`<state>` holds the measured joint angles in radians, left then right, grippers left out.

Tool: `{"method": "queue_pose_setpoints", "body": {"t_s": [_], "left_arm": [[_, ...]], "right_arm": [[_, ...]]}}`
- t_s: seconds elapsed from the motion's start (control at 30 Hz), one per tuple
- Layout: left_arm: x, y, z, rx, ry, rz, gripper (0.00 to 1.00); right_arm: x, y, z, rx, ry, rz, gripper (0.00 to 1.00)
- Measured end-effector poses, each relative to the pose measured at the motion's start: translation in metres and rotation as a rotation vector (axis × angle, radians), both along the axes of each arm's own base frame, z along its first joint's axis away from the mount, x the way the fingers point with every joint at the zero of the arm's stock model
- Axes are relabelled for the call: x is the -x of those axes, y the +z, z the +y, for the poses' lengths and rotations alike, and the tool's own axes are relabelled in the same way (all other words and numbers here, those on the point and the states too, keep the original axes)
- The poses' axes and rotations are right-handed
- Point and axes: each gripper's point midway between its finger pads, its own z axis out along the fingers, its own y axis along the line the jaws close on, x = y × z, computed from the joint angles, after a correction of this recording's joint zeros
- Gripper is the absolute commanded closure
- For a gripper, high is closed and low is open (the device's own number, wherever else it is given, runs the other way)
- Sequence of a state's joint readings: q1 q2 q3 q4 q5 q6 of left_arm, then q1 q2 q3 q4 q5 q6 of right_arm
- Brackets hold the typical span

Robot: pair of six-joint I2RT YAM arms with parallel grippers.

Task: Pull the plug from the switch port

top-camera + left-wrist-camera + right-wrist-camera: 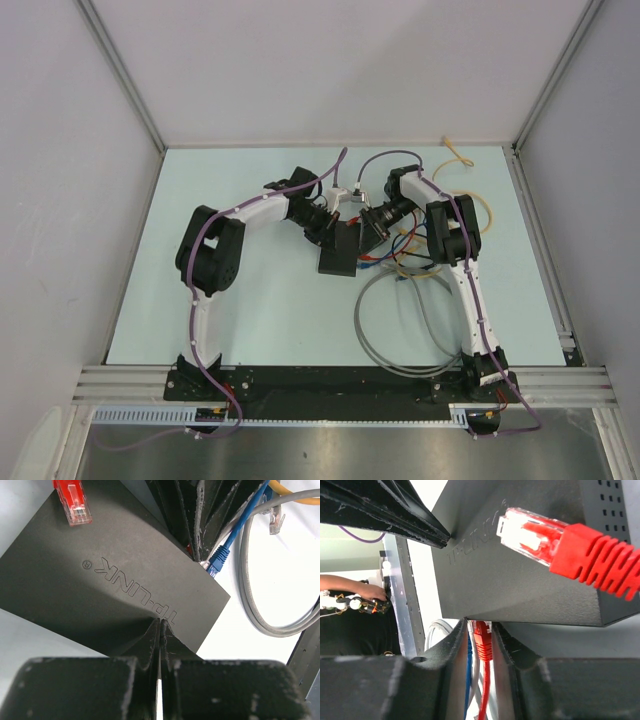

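On your pale table (250,310) between grey walls (330,70), the left gripper (160,622), pressed together, rests on the switch (75,595); the right gripper (480,625) straddles a red plug (482,642), grip uncertain.

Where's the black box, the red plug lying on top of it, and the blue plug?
switch (75,605): left wrist view, on its flat black top.
red plug on top (74,507): left wrist view, on its clear plastic head.
blue plug (218,560): left wrist view, on its blue boot.

Top view: high over the near edge, looking down on the whole counter (250,320).
Left wrist: close above the switch (100,590), facing its lid.
Right wrist: close at the switch's edge.
Shared: the switch, all three.
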<state>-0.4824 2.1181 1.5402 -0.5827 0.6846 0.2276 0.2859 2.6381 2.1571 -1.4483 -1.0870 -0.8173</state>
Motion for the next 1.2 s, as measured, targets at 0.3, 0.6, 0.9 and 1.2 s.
{"method": "queue_pose_setpoints", "body": {"t_s": [0.3,0.6,0.9,1.2], "left_arm": [[0.0,-0.0001,0.0,0.0,0.0,0.001,1.0],[0.0,-0.0001,0.0,0.0,0.0,0.001,1.0],[0.0001,-0.0001,-0.0001,-0.001,0.0,0.001,1.0],[0.0001,-0.0002,-0.0003,-0.002,-0.001,0.004,1.0]], "right_arm": [[-0.0002,-0.0042,-0.0033,0.009,0.015,-0.021,0.88],[-0.002,-0.0023,-0.0031,0.032,0.032,-0.039,1.0],[-0.0014,-0.0035,-0.0042,0.054,0.05,-0.057,1.0],[-0.0025,-0.0027,-0.0075,0.011,0.025,-0.066,1.0]]}}
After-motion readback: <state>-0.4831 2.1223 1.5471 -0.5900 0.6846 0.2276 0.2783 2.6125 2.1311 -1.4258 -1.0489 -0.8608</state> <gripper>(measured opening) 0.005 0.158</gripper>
